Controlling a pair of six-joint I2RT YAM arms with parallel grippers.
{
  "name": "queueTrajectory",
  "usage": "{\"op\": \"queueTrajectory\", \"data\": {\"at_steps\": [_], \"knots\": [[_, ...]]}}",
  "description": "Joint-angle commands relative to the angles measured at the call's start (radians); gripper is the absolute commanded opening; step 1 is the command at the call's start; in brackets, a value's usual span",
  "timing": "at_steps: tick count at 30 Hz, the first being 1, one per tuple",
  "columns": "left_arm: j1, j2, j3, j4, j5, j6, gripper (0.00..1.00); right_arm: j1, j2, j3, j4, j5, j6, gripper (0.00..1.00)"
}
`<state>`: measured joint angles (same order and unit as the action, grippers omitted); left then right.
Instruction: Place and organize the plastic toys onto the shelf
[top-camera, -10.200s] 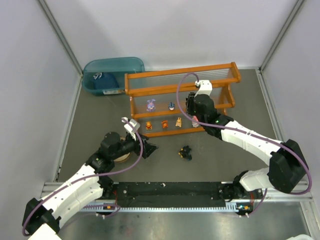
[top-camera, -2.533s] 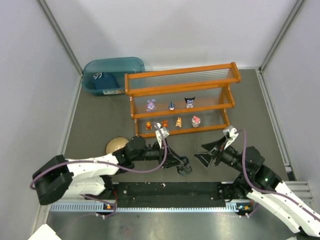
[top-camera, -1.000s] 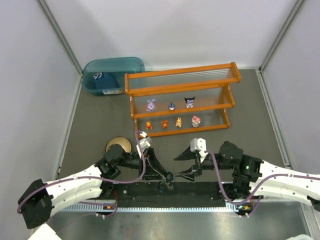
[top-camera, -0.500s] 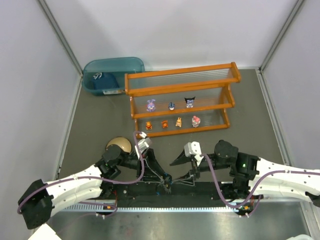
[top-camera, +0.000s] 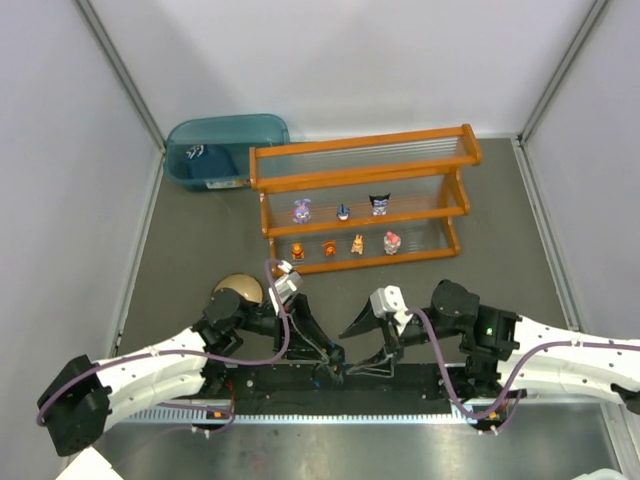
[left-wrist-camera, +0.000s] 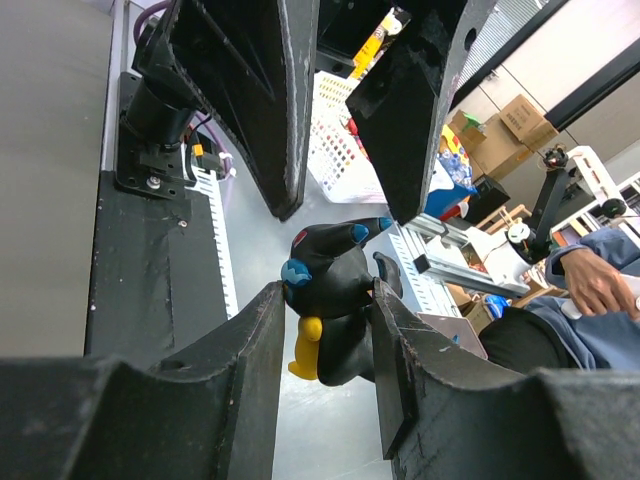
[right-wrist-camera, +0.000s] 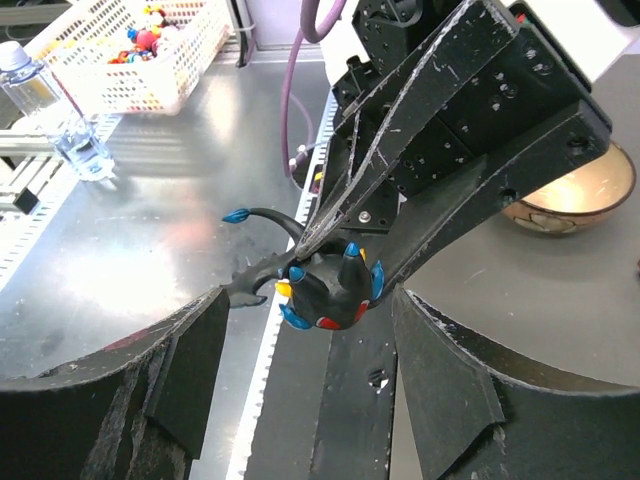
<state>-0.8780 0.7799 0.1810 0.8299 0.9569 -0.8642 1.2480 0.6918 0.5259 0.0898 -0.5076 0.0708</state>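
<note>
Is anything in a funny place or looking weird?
Yes. One black toy is not on the shelf with the other toys. The left hand pinches it up in the air by the arms' bases, and the open right hand waits close beside it.

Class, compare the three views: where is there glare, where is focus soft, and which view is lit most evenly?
Top external: evenly lit and sharp, the shelf crisp. Left wrist: the black toy sharp, the camera's own fingers soft along the bottom. Right wrist: glare on the metal surface beside the toy, bowl brightly lit inside.
</note>
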Motion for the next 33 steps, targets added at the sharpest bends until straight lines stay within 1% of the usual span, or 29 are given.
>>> {"op": "queueTrajectory", "data": {"at_steps": [1,8,15,18,19,21,22,26,29,31,33], "knots": [[0.004,0.01,0.018,0.104,0.025,-0.018,0.0,0.013,0.044,0.042,0.093,-0.045,0.006,0.67],[0.005,0.009,0.02,0.107,0.036,-0.019,0.0,0.022,0.12,0.057,0.131,-0.052,-0.008,0.67],[0.005,0.012,0.014,0.118,0.034,-0.022,0.0,0.028,0.147,0.075,0.139,-0.048,0.003,0.5],[0.005,0.012,0.011,0.123,0.031,-0.022,0.0,0.027,0.15,0.082,0.133,-0.043,0.014,0.34],[0.005,0.012,0.011,0.124,0.029,-0.022,0.0,0.028,0.152,0.083,0.127,-0.04,0.018,0.23],[0.005,0.013,0.009,0.129,0.031,-0.025,0.0,0.027,0.161,0.091,0.117,-0.036,0.038,0.14],[0.005,0.013,0.009,0.13,0.029,-0.025,0.0,0.027,0.167,0.095,0.11,-0.008,0.049,0.0],[0.005,0.007,0.009,0.13,0.025,-0.027,0.0,0.028,0.193,0.132,0.044,0.017,0.076,0.0],[0.005,0.002,0.006,0.126,0.017,-0.027,0.0,0.03,0.19,0.131,0.048,0.026,0.101,0.0],[0.005,-0.002,0.005,0.117,0.008,-0.024,0.09,0.031,0.181,0.131,0.042,0.044,0.109,0.0],[0.007,-0.013,0.002,0.109,-0.001,-0.019,0.25,0.031,0.158,0.129,0.027,0.069,0.118,0.0]]}}
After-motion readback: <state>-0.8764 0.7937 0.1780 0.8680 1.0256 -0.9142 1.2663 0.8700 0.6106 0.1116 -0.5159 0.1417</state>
